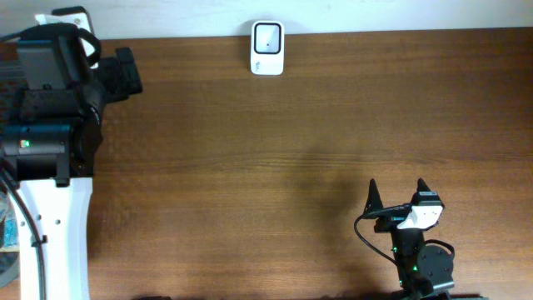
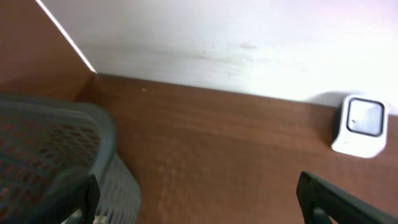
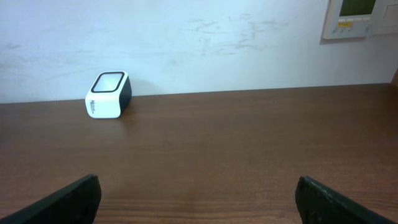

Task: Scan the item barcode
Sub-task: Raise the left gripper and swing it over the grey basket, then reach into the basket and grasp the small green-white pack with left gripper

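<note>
The white barcode scanner [image 1: 267, 48] with a dark glass window stands at the table's back edge, against the wall. It also shows as the scanner [image 2: 359, 124] at the right of the left wrist view and as the scanner [image 3: 107, 94] at the far left of the right wrist view. No item with a barcode is in view. My left gripper [image 1: 129, 75] hovers at the back left, open and empty [image 2: 198, 186]. Near the front right edge my right gripper [image 1: 397, 187] points towards the wall, open with nothing between its fingers [image 3: 198, 183].
A grey mesh basket [image 2: 50, 155] sits close under the left gripper's left finger. The left arm's white forearm [image 1: 54, 225] fills the left side. A wall panel [image 3: 357, 15] hangs high on the right. Brown wooden table [image 1: 275, 167] spreads between the arms.
</note>
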Controlling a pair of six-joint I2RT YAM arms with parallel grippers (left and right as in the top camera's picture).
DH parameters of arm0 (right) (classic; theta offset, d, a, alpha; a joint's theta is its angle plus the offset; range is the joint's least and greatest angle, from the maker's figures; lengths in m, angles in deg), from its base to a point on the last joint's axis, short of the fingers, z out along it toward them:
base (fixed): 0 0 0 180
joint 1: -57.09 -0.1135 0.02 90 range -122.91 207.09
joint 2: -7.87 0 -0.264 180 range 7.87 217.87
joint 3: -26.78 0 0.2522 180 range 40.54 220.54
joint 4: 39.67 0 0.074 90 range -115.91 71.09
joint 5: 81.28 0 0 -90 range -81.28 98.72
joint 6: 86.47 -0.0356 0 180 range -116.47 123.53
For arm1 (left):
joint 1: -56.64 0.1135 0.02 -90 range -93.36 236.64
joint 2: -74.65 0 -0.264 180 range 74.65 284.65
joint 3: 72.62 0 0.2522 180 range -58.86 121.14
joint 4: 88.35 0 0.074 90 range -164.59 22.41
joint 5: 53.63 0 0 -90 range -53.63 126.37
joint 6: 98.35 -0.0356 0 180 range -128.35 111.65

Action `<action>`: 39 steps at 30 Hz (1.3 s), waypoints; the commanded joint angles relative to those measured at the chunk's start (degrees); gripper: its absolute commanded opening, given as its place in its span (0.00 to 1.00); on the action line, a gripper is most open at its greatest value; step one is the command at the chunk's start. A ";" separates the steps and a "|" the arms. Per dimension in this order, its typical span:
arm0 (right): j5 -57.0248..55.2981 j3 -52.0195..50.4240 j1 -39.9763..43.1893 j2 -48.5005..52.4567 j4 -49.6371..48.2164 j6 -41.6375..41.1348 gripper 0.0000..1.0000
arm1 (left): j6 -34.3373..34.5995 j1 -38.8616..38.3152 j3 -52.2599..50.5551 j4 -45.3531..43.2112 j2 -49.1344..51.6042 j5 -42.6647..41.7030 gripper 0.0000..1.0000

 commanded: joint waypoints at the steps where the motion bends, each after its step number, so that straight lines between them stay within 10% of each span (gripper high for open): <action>1: 0.09 -0.31 0.50 -0.52 0.48 -0.39 0.99 | 3.45 5.68 3.08 -0.92 0.20 1.75 0.99; 14: 0.09 -0.28 0.50 -0.52 0.48 -0.39 0.99 | 17.55 40.72 2.36 16.41 11.23 -4.22 0.87; 39: 0.09 -0.31 0.46 -0.48 0.48 -0.39 0.99 | 18.43 44.85 -27.85 4.55 13.75 -4.33 0.49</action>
